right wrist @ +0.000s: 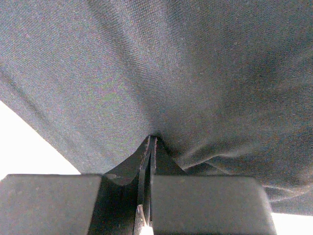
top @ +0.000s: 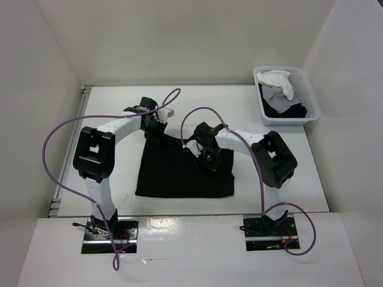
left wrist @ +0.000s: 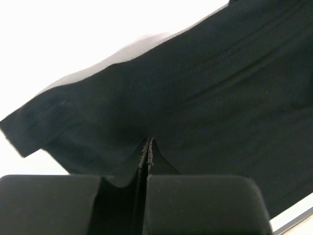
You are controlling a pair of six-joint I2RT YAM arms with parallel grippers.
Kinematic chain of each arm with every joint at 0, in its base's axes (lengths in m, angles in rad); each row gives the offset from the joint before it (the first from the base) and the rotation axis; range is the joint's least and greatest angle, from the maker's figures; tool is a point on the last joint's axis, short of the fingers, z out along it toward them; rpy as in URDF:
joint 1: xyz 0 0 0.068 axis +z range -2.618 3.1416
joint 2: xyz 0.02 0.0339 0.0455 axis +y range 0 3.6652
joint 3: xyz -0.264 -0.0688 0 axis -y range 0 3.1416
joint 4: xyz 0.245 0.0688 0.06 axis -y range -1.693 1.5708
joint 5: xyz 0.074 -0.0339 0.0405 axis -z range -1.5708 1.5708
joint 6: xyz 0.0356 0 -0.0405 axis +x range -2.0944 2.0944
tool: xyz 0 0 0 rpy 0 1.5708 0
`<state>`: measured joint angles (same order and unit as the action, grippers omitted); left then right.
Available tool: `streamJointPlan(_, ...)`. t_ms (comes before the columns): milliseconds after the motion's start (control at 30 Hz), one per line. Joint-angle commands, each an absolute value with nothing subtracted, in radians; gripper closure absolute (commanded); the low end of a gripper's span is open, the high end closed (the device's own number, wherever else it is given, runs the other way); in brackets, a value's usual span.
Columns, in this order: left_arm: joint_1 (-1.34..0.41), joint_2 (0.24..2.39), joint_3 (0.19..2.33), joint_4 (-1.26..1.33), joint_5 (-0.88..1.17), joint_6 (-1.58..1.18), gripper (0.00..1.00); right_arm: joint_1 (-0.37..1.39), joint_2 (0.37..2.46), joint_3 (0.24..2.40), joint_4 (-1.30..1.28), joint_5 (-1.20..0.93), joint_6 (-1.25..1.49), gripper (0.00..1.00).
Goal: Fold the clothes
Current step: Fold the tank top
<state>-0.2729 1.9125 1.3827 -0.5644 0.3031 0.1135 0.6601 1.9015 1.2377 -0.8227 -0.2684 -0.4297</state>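
The black top point(top: 179, 176) lies spread on the bench point(top: 108, 101), centred between the two arms. Its near hem lies flat, roughly parallel to the near edge.

Farther in, the right fingers point(right wrist: 145, 152) are pressed together on a pinch of fabric at the far right part of the garment. The cloth puckers toward their tips. The left fingers point(left wrist: 145, 154) are likewise clamped on fabric at the far left corner, near a sleeve cuff.

At the far right corner of the bench, well apart, a basket point(top: 311, 113) holds a white garment point(top: 278, 81) and a grey garment point(top: 274, 95).

Hazards:
- Each pinch appears shallow, so fabric may slip out under tension during a lift.
- Unequal travel of the two arms would skew the fold line.
- If only the upper layer is gripped, the layers would separate and bunch.
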Motion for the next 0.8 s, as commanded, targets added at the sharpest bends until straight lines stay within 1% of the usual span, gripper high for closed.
streamJointPlan(0, -0.285, 1.951, 1.420, -0.549, 0.333, 0.089, 1.00, 0.657, 1.936, 1.216, -0.782, -0.241, -0.431, 1.00)
streamJointPlan(167, -0.285, 1.960, 1.420, -0.540, 0.333, 0.089, 1.00, 0.657, 1.945, 1.216, -0.782, -0.241, -0.431, 1.00)
streamJointPlan(767, -0.285, 2.051, 1.522, -0.522, 0.314, 0.089, 1.00, 0.638, 1.954, 1.226, -0.782, -0.241, -0.431, 1.00)
